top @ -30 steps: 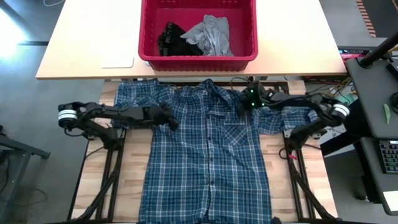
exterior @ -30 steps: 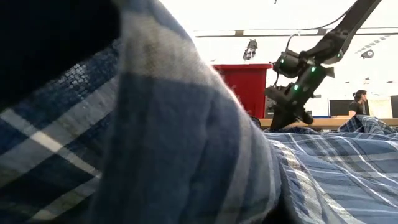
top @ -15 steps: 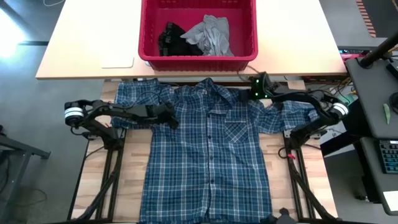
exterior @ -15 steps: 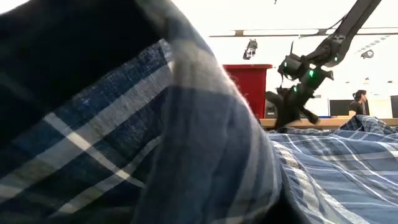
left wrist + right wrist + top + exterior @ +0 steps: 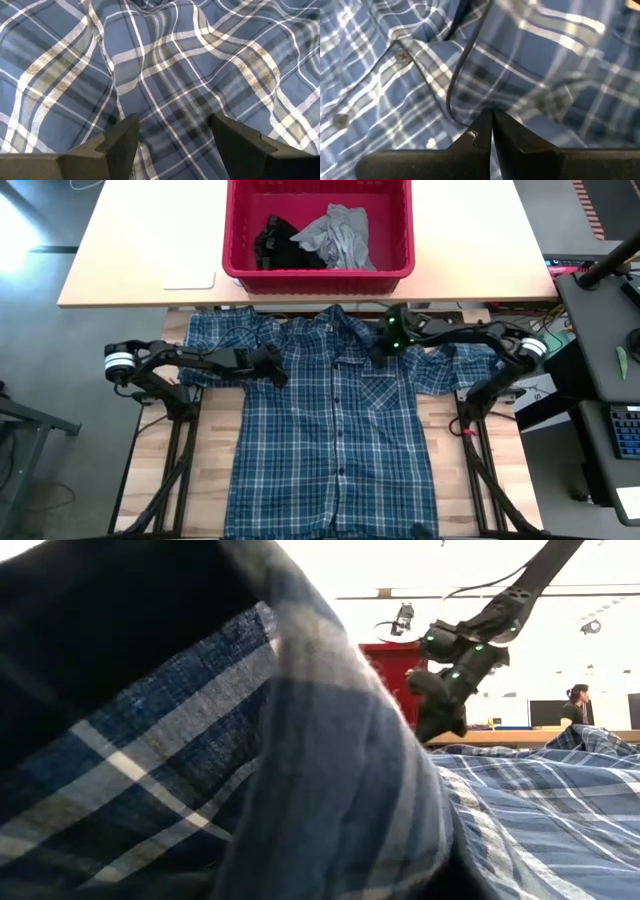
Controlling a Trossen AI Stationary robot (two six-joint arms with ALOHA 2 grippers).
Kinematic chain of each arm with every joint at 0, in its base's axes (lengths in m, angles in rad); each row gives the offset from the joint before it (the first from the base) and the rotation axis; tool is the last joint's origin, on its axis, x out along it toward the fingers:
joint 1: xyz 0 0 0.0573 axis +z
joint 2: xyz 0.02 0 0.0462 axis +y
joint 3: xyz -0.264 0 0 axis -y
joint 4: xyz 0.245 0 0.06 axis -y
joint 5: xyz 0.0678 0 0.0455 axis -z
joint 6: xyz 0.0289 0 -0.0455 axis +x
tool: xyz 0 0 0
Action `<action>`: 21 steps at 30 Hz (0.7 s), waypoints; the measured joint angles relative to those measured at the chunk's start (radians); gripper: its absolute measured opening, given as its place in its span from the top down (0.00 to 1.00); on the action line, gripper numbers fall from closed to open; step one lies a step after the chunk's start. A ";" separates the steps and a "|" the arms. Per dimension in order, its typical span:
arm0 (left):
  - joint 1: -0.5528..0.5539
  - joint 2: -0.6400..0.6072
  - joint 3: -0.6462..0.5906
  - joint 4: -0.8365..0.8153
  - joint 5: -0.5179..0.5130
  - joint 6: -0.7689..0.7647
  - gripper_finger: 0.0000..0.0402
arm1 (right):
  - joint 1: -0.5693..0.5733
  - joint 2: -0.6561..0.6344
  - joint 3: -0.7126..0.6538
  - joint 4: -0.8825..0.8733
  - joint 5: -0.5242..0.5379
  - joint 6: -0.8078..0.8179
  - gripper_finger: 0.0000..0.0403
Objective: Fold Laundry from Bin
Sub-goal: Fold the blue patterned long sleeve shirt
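Plaid shirt (image 5: 335, 440) lies spread flat; left gripper (image 5: 172, 131), jaws parted, rests on it; right gripper (image 5: 487, 125), jaws closed, empty, at the collar.

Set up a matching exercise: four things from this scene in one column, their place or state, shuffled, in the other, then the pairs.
1. plaid shirt
2. grey T-shirt
3. left gripper
4. right gripper

a. shut, by the shirt's collar
b. open, on the shirt's shoulder
c. crumpled in the red bin
d. spread flat, buttoned, on the table

Pairs: 1-d, 2-c, 3-b, 4-a
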 joint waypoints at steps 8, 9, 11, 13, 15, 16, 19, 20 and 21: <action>0.000 -0.001 0.000 0.007 -0.018 0.023 0.42 | 0.039 0.198 0.241 -0.033 0.151 -0.025 0.98; 0.000 -0.001 0.000 0.007 -0.018 0.023 0.42 | 0.038 0.216 0.288 -0.031 0.175 -0.036 0.98; 0.000 -0.001 0.000 0.006 -0.018 0.023 0.42 | 0.030 0.252 0.381 -0.038 0.223 -0.049 0.98; 0.000 -0.001 0.000 0.005 -0.018 0.023 0.42 | 0.014 0.284 0.464 -0.103 0.236 -0.061 0.98; 0.000 -0.001 0.000 0.002 -0.018 0.023 0.42 | 0.003 0.303 0.526 -0.223 0.236 -0.085 0.98; 0.000 -0.001 0.000 -0.001 -0.018 0.023 0.42 | 0.002 0.305 0.549 -0.282 0.238 -0.105 0.98; 0.000 -0.002 0.000 -0.011 -0.018 0.020 0.42 | 0.007 0.284 0.587 -0.426 0.229 -0.172 0.98; 0.000 -0.002 0.000 -0.013 -0.018 0.020 0.42 | 0.008 0.269 0.589 -0.469 0.225 -0.184 0.98; 0.000 -0.002 0.000 -0.014 -0.018 0.020 0.42 | 0.008 0.249 0.589 -0.505 0.223 -0.194 0.98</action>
